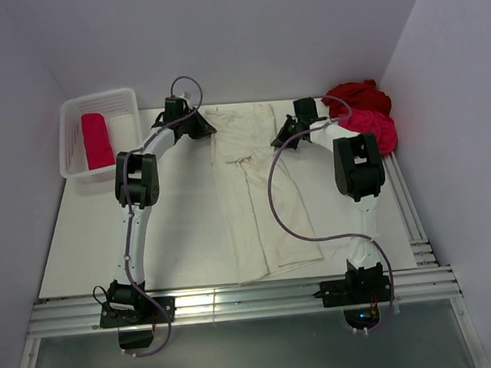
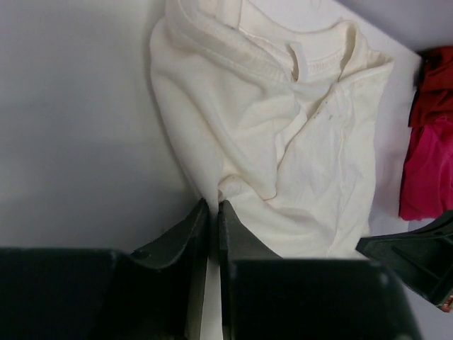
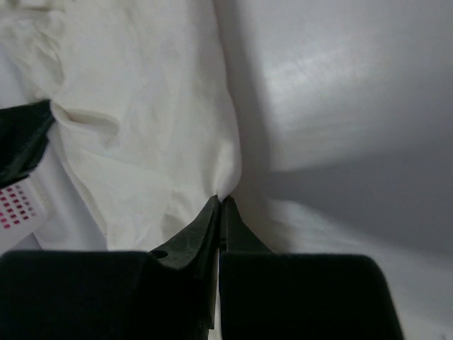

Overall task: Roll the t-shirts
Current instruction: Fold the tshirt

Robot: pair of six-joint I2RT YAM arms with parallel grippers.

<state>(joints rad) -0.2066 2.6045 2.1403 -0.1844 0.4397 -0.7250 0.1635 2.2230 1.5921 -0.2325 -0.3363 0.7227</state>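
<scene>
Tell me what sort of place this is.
Probably a robotics lab test cell: a white table boxed in by plain walls, a left arm and right arm bolted to an aluminium rail, a cream t-shirt and mesh basket as props.

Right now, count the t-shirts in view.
4: cream-white t-shirt spread mid-table; pink-red roll in the basket; dark red t-shirt and hot pink t-shirt heaped far right. More may hide.

The right hand (image 3: 220, 202) sits at the near edge of the view, its two black fingers (image 3: 187, 237) pressed together with no gap. The fingertips pinch the right border of the cream-white cloth t-shirt (image 3: 141, 92), which lies creased across the left and far area. The bare white worktop (image 3: 340, 85), partly in shadow, extends to the right. A black part (image 3: 21, 142) shows at the left edge.
</scene>
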